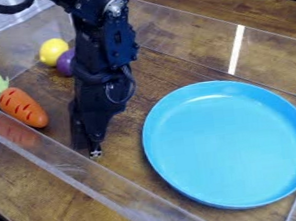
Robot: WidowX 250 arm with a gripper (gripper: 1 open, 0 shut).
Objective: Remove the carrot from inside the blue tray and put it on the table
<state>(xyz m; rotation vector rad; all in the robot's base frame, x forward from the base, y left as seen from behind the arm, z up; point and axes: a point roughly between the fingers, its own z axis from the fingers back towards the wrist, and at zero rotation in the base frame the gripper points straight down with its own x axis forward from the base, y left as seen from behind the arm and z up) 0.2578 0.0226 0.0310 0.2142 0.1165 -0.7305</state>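
Carrot: I read one small orange toy carrot point(20, 107) with dark line marks and a pale green leafy top, lying on the table at about 9 o'clock in the view, close to the clear edge wall and well apart from the tray.
Tray: one large round light-blue plastic plate point(230, 143) with a raised rim, at about 4 o'clock. I see nothing in it.
Table: one dark brown wood-grain tabletop point(183, 38) with a clear plastic edge wall point(77, 166).
Gripper: one black gripper point(93, 146), pointed steeply down between carrot and tray, tips close to the table. Jaws closed on nothing.
Step in hand: I judge the placing done; the carrot is out of the tray and free of the gripper.
Next move: I judge that only a lift clear of the table remains, without brushing the carrot at 9 o'clock.
Other items: one yellow ball point(53, 50) and one purple piece point(66, 61), partly hidden behind the arm, at 11 o'clock.
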